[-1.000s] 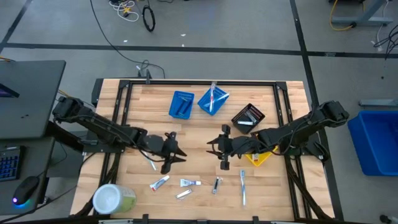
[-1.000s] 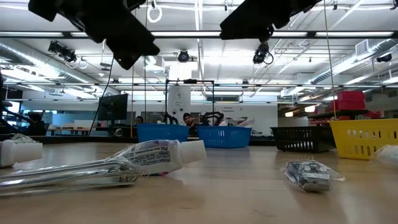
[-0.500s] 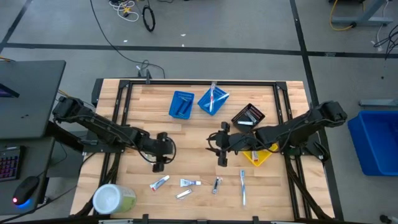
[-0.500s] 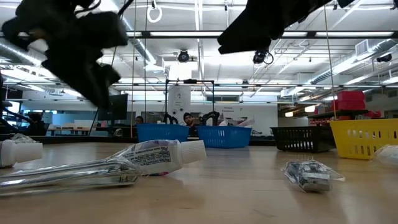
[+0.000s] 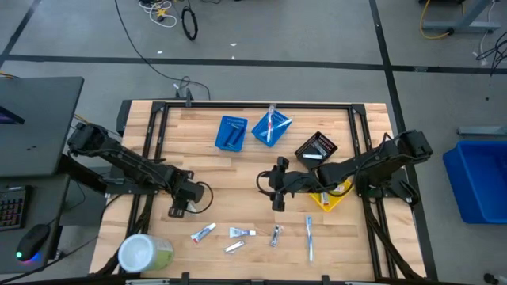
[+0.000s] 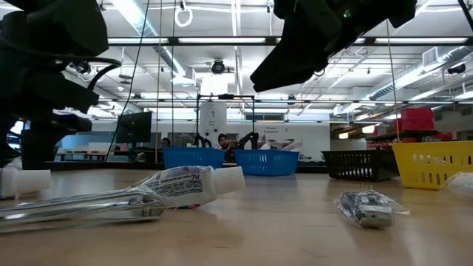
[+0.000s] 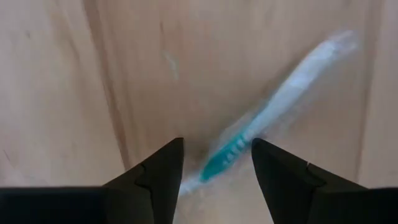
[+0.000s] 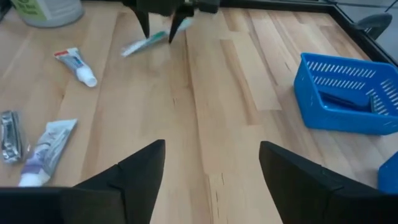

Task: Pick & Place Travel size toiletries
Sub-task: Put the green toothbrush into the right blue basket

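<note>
My left gripper [image 5: 178, 207] points down at the table, open, over a teal-and-white toothbrush [image 7: 261, 118] in a clear wrapper. Its fingers stand on either side of the toothbrush's teal end; the right wrist view shows the same toothbrush [image 8: 144, 42] lying flat between them. Whether the fingers touch it I cannot tell. My right gripper [image 5: 269, 184] hovers open above the table's middle and holds nothing. More toiletries lie near the near edge: white tubes [image 5: 203, 232] [image 5: 242, 232], a dark wrapped item [image 5: 275, 235] and a second toothbrush [image 5: 309, 237].
Two blue bins [image 5: 231, 133] [image 5: 271, 127] and a black bin [image 5: 317, 149] stand toward the far edge. A yellow bin [image 5: 329, 199] sits under the right arm. A round white-and-green container [image 5: 142, 253] stands at the near left corner. Bare wood lies between the grippers.
My left gripper has swung from a slant to pointing down. It has moved toward the table's left edge and come down over the toothbrush. My right gripper has drifted a little toward the left. The toiletries have stayed in place.
</note>
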You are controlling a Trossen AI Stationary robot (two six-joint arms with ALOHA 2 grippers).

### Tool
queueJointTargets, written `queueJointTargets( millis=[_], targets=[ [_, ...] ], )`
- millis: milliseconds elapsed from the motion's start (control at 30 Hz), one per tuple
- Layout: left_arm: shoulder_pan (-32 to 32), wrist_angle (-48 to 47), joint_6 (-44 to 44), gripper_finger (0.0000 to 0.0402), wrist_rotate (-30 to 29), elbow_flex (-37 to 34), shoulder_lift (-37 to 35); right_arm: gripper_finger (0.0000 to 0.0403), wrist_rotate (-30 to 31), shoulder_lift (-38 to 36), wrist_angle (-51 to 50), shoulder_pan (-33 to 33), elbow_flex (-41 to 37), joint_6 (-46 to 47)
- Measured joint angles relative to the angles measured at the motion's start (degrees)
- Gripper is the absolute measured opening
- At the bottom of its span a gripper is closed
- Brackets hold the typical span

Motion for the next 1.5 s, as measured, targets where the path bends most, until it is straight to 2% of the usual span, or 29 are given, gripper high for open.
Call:
queueJointTargets(
  millis=[167,300,500,600,667,800,967,1067,1167,1267,1400,1500],
  targets=[
    [-0.8,1.6,-0.1,0.0194,-0.6,-1.4,-0.1,0.0271,0.0,0.1,0.2,-0.2,0.0,0.1],
    [-0.8,2.3,-0.1,0.0169,-1.8,-1.8,-0.1,0.0262,0.0,0.1,0.9,-0.7,0.0,0.1],
    [-0.8,3.3,-0.6,0.0088,-3.2,-1.9,-0.1,0.0245,0.0,0.1,0.9,-1.6,0.0,0.1],
    [-0.8,5.3,-3.2,0.0039,-6.4,-1.0,-0.1,0.024,0.0,0.4,1.5,-2.4,0.0,0.7],
    [-0.3,7.7,-5.2,0.0021,-10.4,0.5,0.2,0.0237,0.0,0.8,2.2,-3.2,0.0,1.0],
    [1.3,16.3,-7.6,0.0028,-17.1,3.6,0.1,0.0233,-0.4,3.0,6.3,-4.9,0.0,0.3],
    [4.6,34.6,-6.1,0.0046,-23.0,5.3,0.0,0.0228,-4.8,6.2,10.2,-7.0,0.0,-2.5],
    [6.6,46.0,-6.1,0.0037,-27.6,5.5,0.0,0.0226,-4.6,7.9,12.6,-7.8,0.0,0.5],
    [8.8,53.1,-5.8,0.0029,-31.5,5.5,0.0,0.022,-4.6,8.0,13.6,-8.3,0.0,3.8],
    [11.1,56.1,-4.4,0.0032,-33.2,5.5,0.0,0.0212,-1.5,7.4,12.6,-8.4,0.0,4.0],
    [13.0,55.1,-4.7,0.0042,-30.8,5.5,0.5,0.0201,5.9,6.2,13.9,-8.4,0.0,5.0],
    [13.4,54.8,-3.9,0.0039,-31.6,5.5,1.5,0.0196,9.1,5.5,16.7,-8.7,0.0,7.5]
  ],
)
